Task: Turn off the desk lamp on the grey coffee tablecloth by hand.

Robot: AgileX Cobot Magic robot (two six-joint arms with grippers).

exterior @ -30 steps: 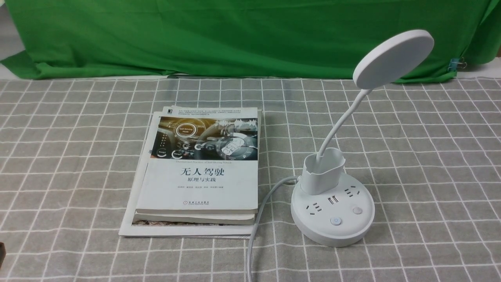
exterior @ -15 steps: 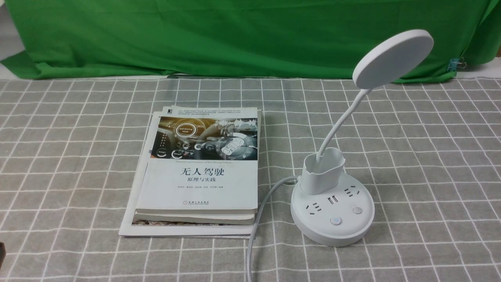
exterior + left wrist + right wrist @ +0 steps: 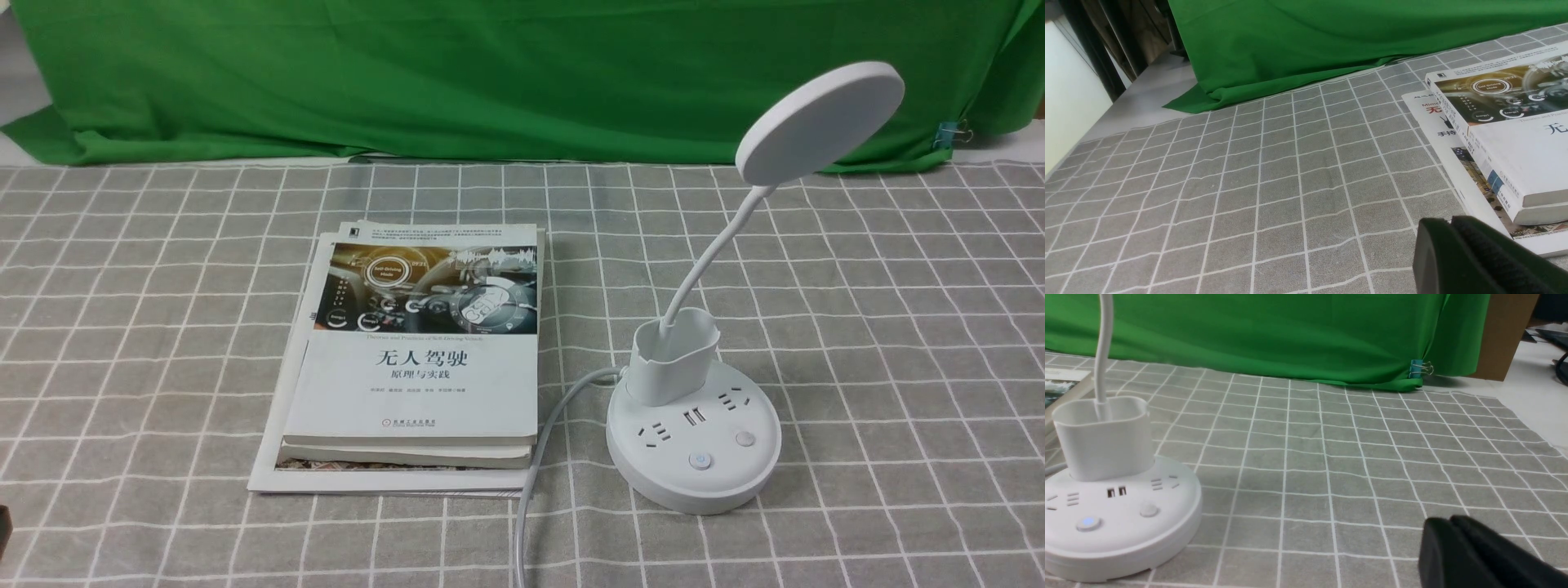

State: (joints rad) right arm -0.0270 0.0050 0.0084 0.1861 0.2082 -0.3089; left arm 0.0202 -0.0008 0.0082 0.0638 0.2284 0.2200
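the grey-brown grid-lined coffee tablecloth (image 3: 898,343) covers the counter from the near edge up to the plain green backdrop cloth (image 3: 490,73), whose hem marks the far limit. wide bare cloth lies on the far left and on the right, past the lamp, and a narrower strip runs between the books and the lamp.

one white plastic desk lamp with a round disc head (image 3: 695,433) stands right of centre on the cloth, the disc tilted up at the right, the bendy neck rising out of the pen-holder cup. two round buttons (image 3: 700,461) sit on the front of the base, and the left one glows pale blue in the right wrist view. one white cord (image 3: 535,457) curls off the base toward the near edge, just beside the books. two white books stacked flat (image 3: 416,359) lie left of the lamp, well apart from its base.

one small blue binder clip (image 3: 947,135) grips the backdrop at the far right.

the black left pincer (image 3: 1474,257) hangs low beside the books' near corner, fingers pressed together with nothing between them. the black right pincer (image 3: 1470,555) hovers over bare cloth, well apart from the lamp base, closed on nothing too.

nothing has shifted since half a second ago: lamp, cord and books sit as before.
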